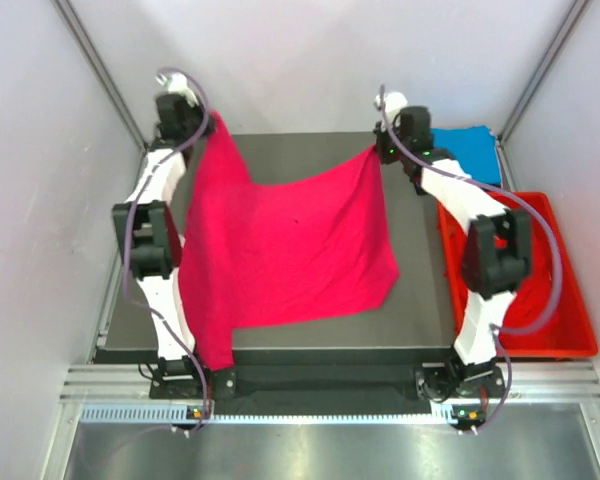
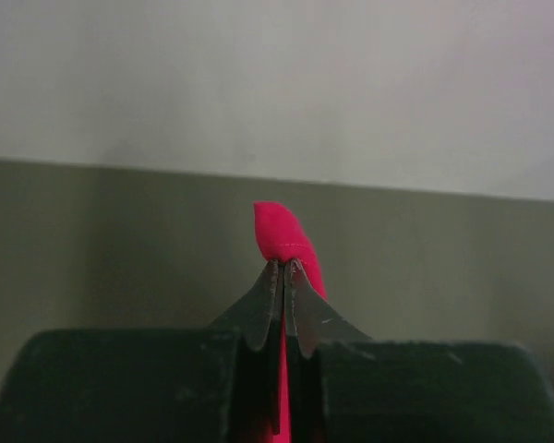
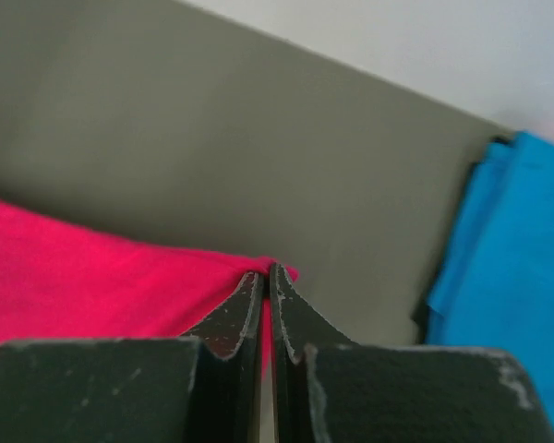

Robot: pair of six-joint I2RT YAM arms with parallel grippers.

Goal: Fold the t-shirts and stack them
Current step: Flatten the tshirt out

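A: Shirt position?
B: Pink t-shirt [image 1: 290, 250] spreads over the table [image 1: 310, 150], its held far edge running left to right, its body trailing toward the bases.
A: Grip?
B: Left gripper [image 2: 283, 268] and right gripper [image 3: 266, 272] are each clamped on a far corner.
A: Crate [image 1: 570, 340]?
B: The right arm hides only part of its contents. A blue t-shirt [image 1: 470, 150] lies just beyond it.

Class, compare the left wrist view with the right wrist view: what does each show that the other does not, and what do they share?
Only the left wrist view: a small tuft of the pink t-shirt poking up past the left gripper. Only the right wrist view: the blue t-shirt at the picture's right edge, and pink cloth spreading wide beside the right gripper. Both: jaws shut on pink fabric, with the dark table behind.
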